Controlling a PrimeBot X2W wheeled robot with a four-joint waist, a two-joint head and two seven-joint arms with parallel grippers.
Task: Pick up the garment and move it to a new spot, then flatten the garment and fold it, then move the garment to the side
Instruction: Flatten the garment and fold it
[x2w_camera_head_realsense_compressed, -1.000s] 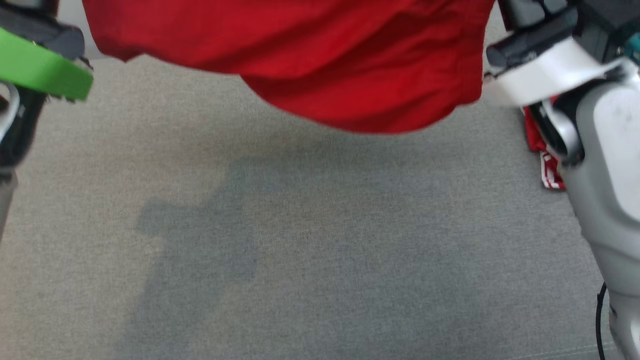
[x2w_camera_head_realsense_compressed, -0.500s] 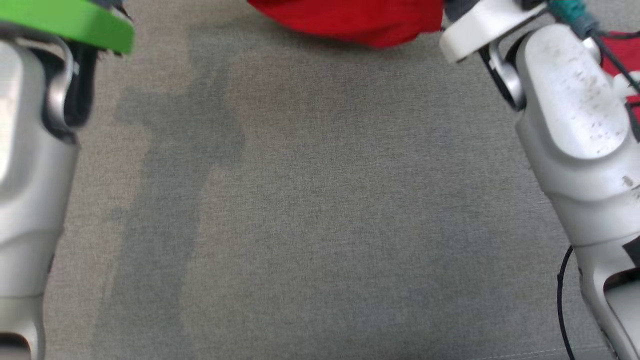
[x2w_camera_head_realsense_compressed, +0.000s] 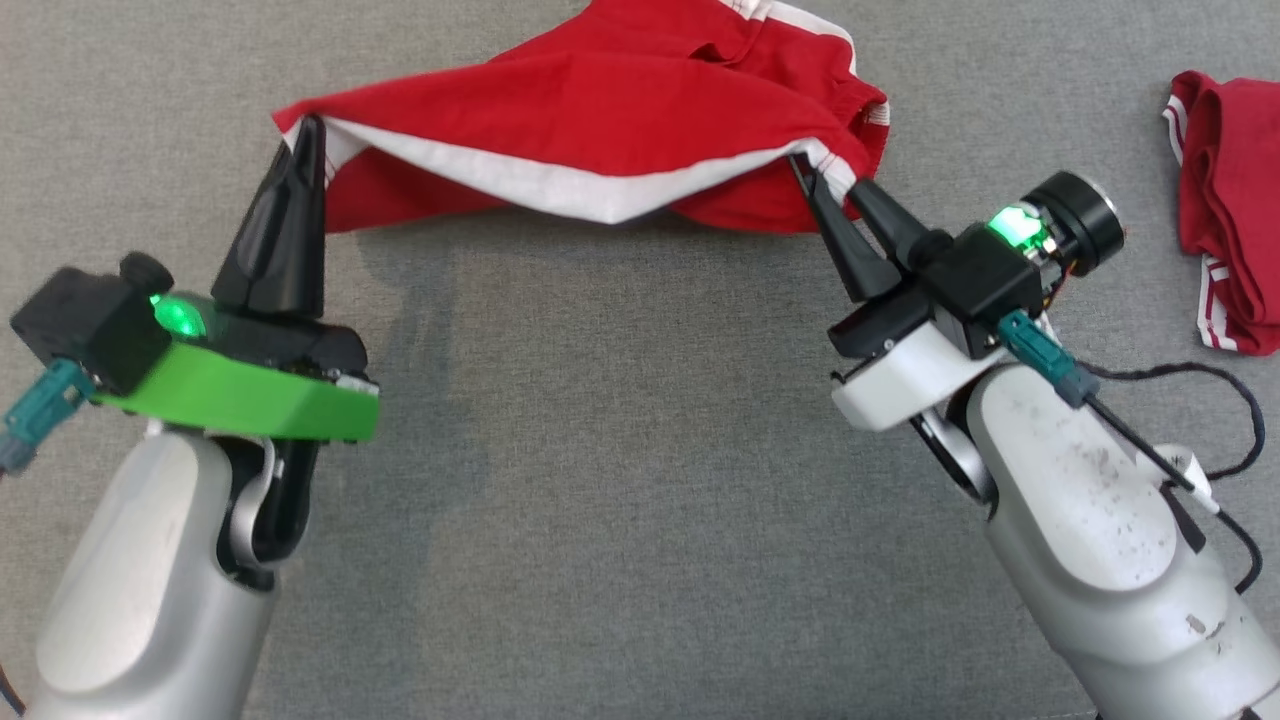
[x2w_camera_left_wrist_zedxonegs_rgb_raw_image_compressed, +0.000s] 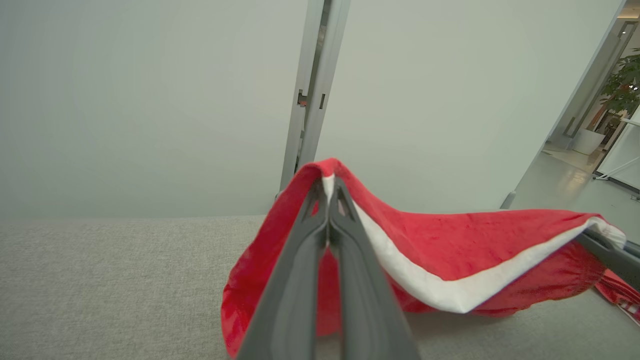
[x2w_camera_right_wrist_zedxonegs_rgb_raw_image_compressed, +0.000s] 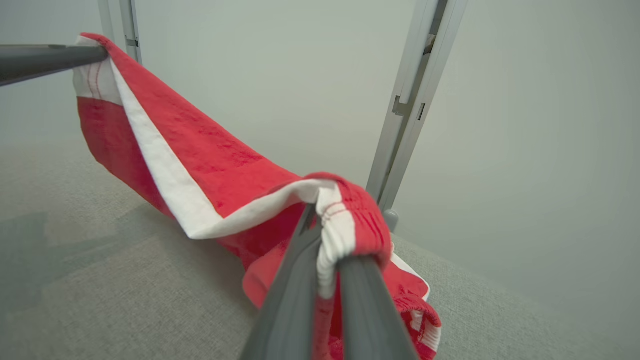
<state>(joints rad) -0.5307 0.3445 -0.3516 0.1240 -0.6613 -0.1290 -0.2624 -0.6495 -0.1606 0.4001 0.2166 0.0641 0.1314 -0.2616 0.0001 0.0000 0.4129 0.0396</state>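
Note:
The garment (x2w_camera_head_realsense_compressed: 620, 110) is red with a white band along its edge, stretched between my two grippers above the grey cloth surface. My left gripper (x2w_camera_head_realsense_compressed: 310, 135) is shut on its left corner; the left wrist view shows the garment (x2w_camera_left_wrist_zedxonegs_rgb_raw_image_compressed: 450, 260) pinched at the tip of the left gripper (x2w_camera_left_wrist_zedxonegs_rgb_raw_image_compressed: 327, 187). My right gripper (x2w_camera_head_realsense_compressed: 812, 172) is shut on the right corner, where the bunched white hem of the garment (x2w_camera_right_wrist_zedxonegs_rgb_raw_image_compressed: 210, 165) wraps over the right gripper (x2w_camera_right_wrist_zedxonegs_rgb_raw_image_compressed: 322, 235). The far part of the cloth sags to the surface.
A second red garment (x2w_camera_head_realsense_compressed: 1225, 200) with white trim lies folded at the right edge of the grey surface (x2w_camera_head_realsense_compressed: 620, 480). A black cable (x2w_camera_head_realsense_compressed: 1225, 400) loops beside my right forearm. A pale wall with a metal post (x2w_camera_left_wrist_zedxonegs_rgb_raw_image_compressed: 312, 90) stands behind the surface.
The head camera has swung, so the whole picture shifted. The garment, earlier hanging close and blurred at the top, now hangs stretched between both grippers with its far part on the surface.

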